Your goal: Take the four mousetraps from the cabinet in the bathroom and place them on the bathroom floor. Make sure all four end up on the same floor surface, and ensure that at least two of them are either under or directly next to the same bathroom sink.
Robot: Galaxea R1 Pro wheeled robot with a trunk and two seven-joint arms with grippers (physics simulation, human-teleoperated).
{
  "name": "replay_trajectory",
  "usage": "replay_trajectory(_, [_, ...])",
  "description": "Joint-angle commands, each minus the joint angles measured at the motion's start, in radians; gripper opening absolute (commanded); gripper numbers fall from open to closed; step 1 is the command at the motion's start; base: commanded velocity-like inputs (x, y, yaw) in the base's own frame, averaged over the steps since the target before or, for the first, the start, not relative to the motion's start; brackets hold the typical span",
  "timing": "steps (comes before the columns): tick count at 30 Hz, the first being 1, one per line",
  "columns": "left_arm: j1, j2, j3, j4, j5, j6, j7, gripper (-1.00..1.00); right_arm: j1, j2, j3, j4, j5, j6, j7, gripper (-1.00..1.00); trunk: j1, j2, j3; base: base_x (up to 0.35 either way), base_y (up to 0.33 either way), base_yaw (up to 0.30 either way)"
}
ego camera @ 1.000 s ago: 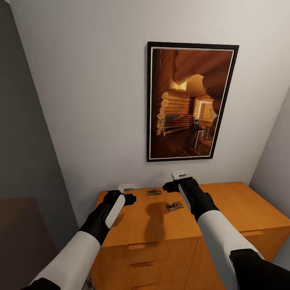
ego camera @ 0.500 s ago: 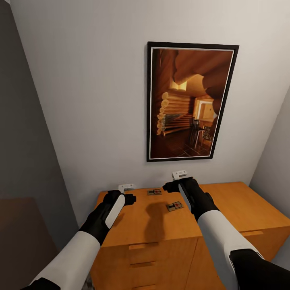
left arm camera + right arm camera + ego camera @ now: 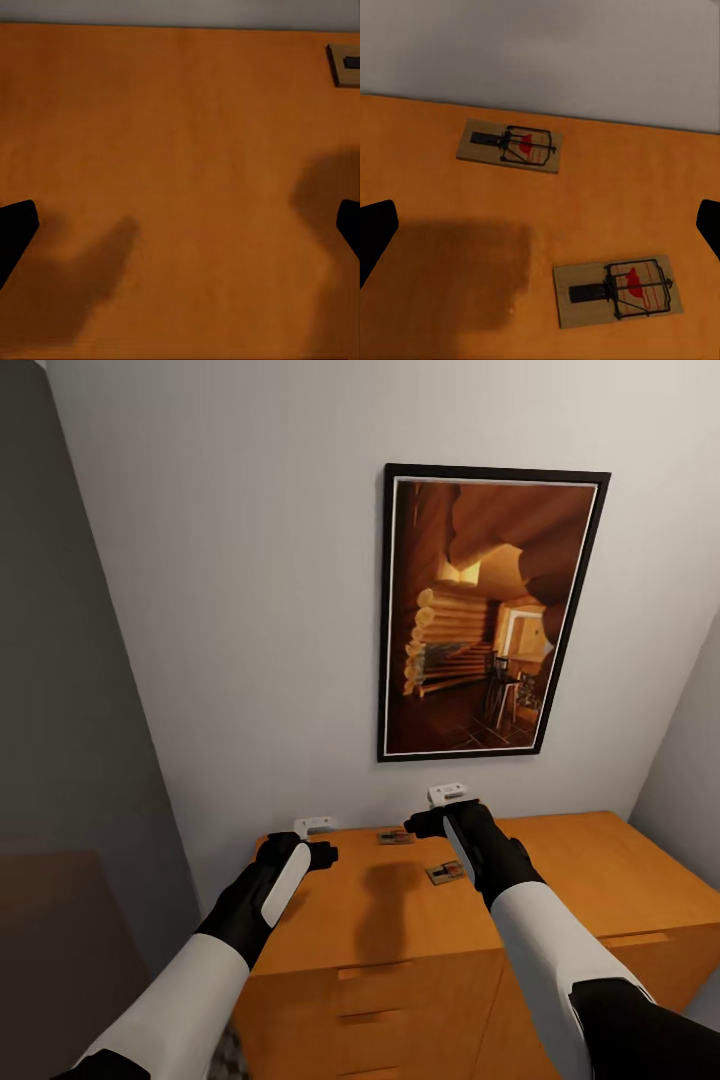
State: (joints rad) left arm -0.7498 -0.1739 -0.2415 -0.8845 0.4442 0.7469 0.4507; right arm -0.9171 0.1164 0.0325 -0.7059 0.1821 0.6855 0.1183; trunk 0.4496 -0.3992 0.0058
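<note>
Two mousetraps lie on the flat top of the orange-brown cabinet (image 3: 370,925), one near the wall (image 3: 395,838) and one nearer me (image 3: 445,873). The right wrist view looks down on both, the far mousetrap (image 3: 510,145) and the near mousetrap (image 3: 619,291), tan boards with dark wire and a red spot. My right gripper (image 3: 440,818) hovers open above them, fingers (image 3: 375,232) spread wide. Over bare cabinet top to their left, my left gripper (image 3: 312,848) is open, and a mousetrap's corner (image 3: 345,65) shows at the edge of its wrist view. The bathroom floor is mostly out of view.
The cabinet stands against a pale wall with a framed log-cabin picture (image 3: 490,615) above it. Drawer fronts with slim handles (image 3: 365,970) face me. A grey wall (image 3: 60,710) closes in on the left, and another wall meets the corner at the right.
The whole picture has shifted a little to the right, so the camera has moved. Both arms keep their pose and both grippers stay open. The mousetraps lie as before.
</note>
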Motion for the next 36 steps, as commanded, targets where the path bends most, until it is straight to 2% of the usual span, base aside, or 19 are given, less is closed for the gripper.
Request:
replay_trajectory(1, [0.0,0.001,-0.002,-0.001,0.01,0.001,0.009,1.0,0.0,0.0,0.0,-0.001,0.011,0.005,0.008,1.0,0.0,-0.001,-0.001,0.0,0.193,0.0])
replay_trajectory(36, [0.0,0.002,-0.003,-0.001,0.01,0.002,0.009,1.0,0.0,0.001,0.002,-0.003,0.013,-0.003,0.008,1.0,0.0,-0.001,-0.001,0.0,0.021,0.0])
